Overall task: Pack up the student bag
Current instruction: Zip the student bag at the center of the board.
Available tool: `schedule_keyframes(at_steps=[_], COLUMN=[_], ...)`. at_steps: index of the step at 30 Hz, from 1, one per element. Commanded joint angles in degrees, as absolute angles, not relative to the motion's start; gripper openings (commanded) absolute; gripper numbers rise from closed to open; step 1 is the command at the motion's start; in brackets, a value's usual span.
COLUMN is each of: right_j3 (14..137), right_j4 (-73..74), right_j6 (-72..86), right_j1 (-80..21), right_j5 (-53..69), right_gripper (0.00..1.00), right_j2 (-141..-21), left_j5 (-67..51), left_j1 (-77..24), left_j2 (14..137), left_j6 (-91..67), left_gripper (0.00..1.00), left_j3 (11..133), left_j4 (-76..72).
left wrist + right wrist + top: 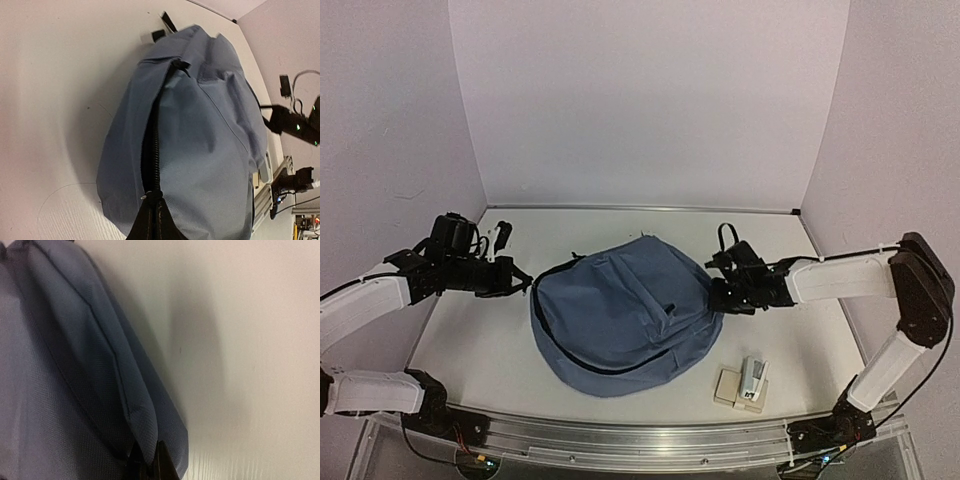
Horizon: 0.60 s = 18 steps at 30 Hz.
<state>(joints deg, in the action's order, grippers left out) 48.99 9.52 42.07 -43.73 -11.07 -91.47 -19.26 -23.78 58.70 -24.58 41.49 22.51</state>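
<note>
Pinching both ends, we hold the student bag [620, 320], which lies slumped mid-tabletop [480, 340] between the arms. Our left fingers [142, 227] are closed on its zip end; our right fingers [163, 465] nip a fold of its opposite edge. We judge it soft, light and floppy, so seams and zip tape should give surer purchase than loose cloth. No brand or writing is legible, even on the stapler [753, 378] nearby.
</note>
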Motion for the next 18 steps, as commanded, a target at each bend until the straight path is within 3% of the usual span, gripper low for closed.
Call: schedule_keyframes(at_steps=[1, 6, 8, 10, 12, 14, 18], right_j3=[60.41, 71.39, 74.76, 77.04, 77.68, 76.90, 75.84], right_j4=[3.80, 2.90, 2.90, 2.94, 3.05, 2.70, 2.49], right_j6=[28.56, 20.27, 17.79, 15.68, 14.39, 12.79, 6.52], right_j1=[-36.73, -32.12, -31.70, -31.70, -31.91, -33.58, -41.90], right_j5=[-16.13, -14.89, -15.38, -16.19, -15.93, -15.39, -16.28], right_gripper=[0.00, 0.02, 0.20, 0.56, 0.74, 0.84, 0.94], right_j2=[-97.58, -105.01, -106.76, -107.17, -105.60, -102.91, -98.14], left_j5=[-29.70, -33.67, -34.03, -33.83, -33.35, -33.40, -34.87], left_j1=[-24.13, -24.99, -25.25, -25.32, -25.32, -25.31, -25.32], left_j2=[60.13, 59.49, 59.03, 58.64, 58.73, 59.40, 61.05], left_j6=[-22.48, -23.77, -24.54, -25.00, -25.18, -25.30, -25.60], left_gripper=[0.00, 0.00, 0.00, 0.00, 0.00, 0.00, 0.00], left_j3=[44.09, 43.14, 42.78, 42.96, 43.49, 44.19, 44.42], left_j4=[18.66, 16.91, 16.14, 16.10, 16.89, 17.43, 16.86])
